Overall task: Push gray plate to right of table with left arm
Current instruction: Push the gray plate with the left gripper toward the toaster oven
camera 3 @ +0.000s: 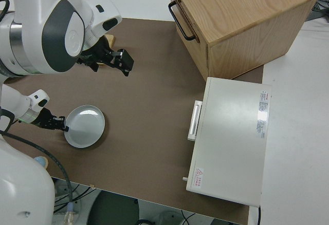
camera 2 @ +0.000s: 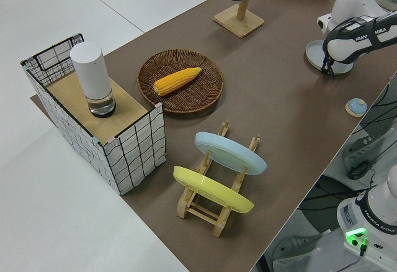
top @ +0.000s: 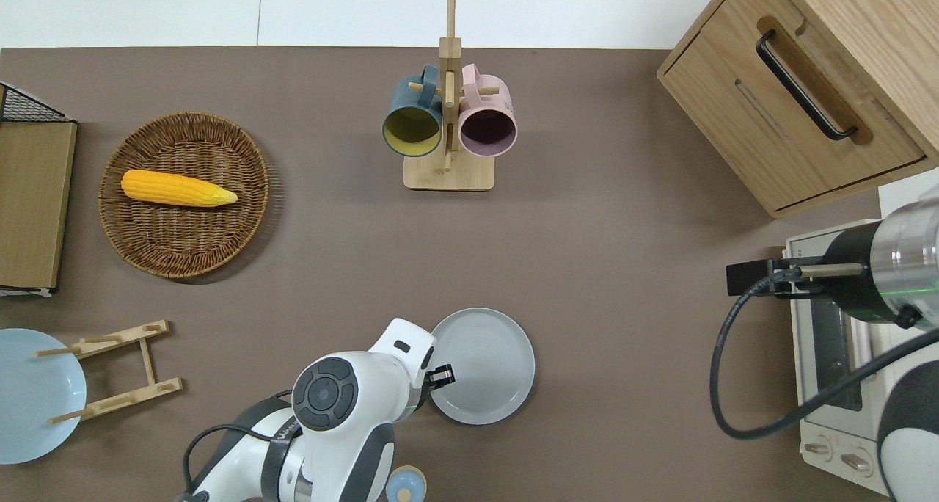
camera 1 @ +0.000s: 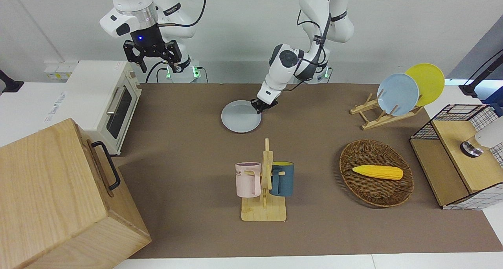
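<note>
Step in hand: mid-push. The left gripper (top: pixel 442 374) is down at table height, pressed against the rim of the gray plate (top: pixel 482 365) on the side toward the left arm's end of the table.
Plate position: flat on the table (top: pixel 601 282), roughly mid-length and on the robots' near side, nearer to the robots than the mug rack (top: pixel 448 91). It is well apart from the toaster oven (top: pixel 829 340) at the right arm's end.
Contact: fingertips touch the plate's edge in the overhead view; whether they bear on the rim's outside or sit just over its lip, I cannot tell.
Jaws: the left gripper's fingers are together. They are a small dark shape against the rim in every view.
Right arm: parked, and the right gripper (camera 1: pixel 152 52) shows its fingers spread apart, holding nothing.
Progress: I judge it part done, with a long bare stretch of mat left toward the right arm's end.
Next move: a low, level sweep toward the right arm's end, with the fingertips on the rim's midline so the plate slides straight rather than spinning off.
Risk: an off-centre push could turn the plate toward the table's near edge.
</note>
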Tool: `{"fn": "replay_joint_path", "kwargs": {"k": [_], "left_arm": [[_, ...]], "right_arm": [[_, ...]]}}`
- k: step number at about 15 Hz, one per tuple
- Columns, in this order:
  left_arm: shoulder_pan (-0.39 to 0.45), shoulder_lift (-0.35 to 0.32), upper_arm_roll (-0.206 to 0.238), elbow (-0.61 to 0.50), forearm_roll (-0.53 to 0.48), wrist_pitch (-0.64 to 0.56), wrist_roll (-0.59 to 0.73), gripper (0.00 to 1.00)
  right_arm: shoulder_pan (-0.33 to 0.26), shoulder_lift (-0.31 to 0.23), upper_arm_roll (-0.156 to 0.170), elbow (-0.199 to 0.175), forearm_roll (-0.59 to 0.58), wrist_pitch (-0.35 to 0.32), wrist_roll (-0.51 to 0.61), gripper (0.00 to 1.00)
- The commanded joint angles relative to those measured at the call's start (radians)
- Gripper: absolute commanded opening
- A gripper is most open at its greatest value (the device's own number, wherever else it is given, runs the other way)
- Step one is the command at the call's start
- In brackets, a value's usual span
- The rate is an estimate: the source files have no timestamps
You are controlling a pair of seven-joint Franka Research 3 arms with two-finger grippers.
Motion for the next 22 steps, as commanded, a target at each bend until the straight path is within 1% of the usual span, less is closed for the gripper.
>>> {"fn": "replay_joint_path", "kwargs": {"k": [1, 3, 5, 6, 9, 12, 13, 15, 16, 17, 18, 22], "left_arm": [[-0.084, 0.063, 0.053, 0.05, -0.026, 0.021, -0.019, 0.0], [-0.104, 0.066, 0.058, 0.059, -0.025, 0.019, -0.009, 0.0], [-0.136, 0.071, 0.076, 0.076, -0.025, 0.019, -0.012, 0.0], [-0.142, 0.078, 0.077, 0.084, -0.025, 0.019, -0.016, 0.0], [-0.145, 0.101, 0.077, 0.113, -0.023, 0.019, -0.021, 0.0], [-0.152, 0.106, 0.077, 0.119, -0.016, 0.019, -0.019, 0.0], [-0.155, 0.106, 0.077, 0.119, -0.014, 0.019, -0.021, 0.01], [-0.158, 0.106, 0.077, 0.119, -0.014, 0.018, -0.021, 0.57], [-0.158, 0.105, 0.078, 0.119, -0.013, 0.018, -0.016, 0.74], [-0.158, 0.105, 0.08, 0.118, -0.011, 0.016, -0.012, 0.87], [-0.158, 0.105, 0.084, 0.118, -0.011, 0.015, -0.01, 0.98], [-0.155, 0.1, 0.095, 0.118, -0.01, 0.004, 0.036, 0.99]], "right_arm": [[-0.03, -0.027, 0.017, -0.027, 0.022, -0.001, 0.011, 0.996], [-0.03, -0.027, 0.017, -0.027, 0.022, -0.001, 0.011, 0.996], [-0.03, -0.027, 0.017, -0.027, 0.022, -0.001, 0.011, 0.996], [-0.03, -0.027, 0.017, -0.027, 0.022, -0.001, 0.011, 0.996], [-0.03, -0.027, 0.017, -0.027, 0.022, -0.001, 0.011, 0.996], [-0.03, -0.027, 0.017, -0.027, 0.022, -0.001, 0.011, 0.996], [-0.03, -0.027, 0.017, -0.027, 0.022, -0.001, 0.011, 0.996], [-0.03, -0.027, 0.017, -0.027, 0.022, -0.001, 0.011, 0.996], [-0.03, -0.027, 0.017, -0.027, 0.022, -0.001, 0.011, 0.996], [-0.03, -0.027, 0.017, -0.027, 0.022, -0.001, 0.011, 0.996], [-0.03, -0.027, 0.017, -0.027, 0.022, -0.001, 0.011, 0.996], [-0.03, -0.027, 0.017, -0.027, 0.022, -0.001, 0.011, 0.996]]}}
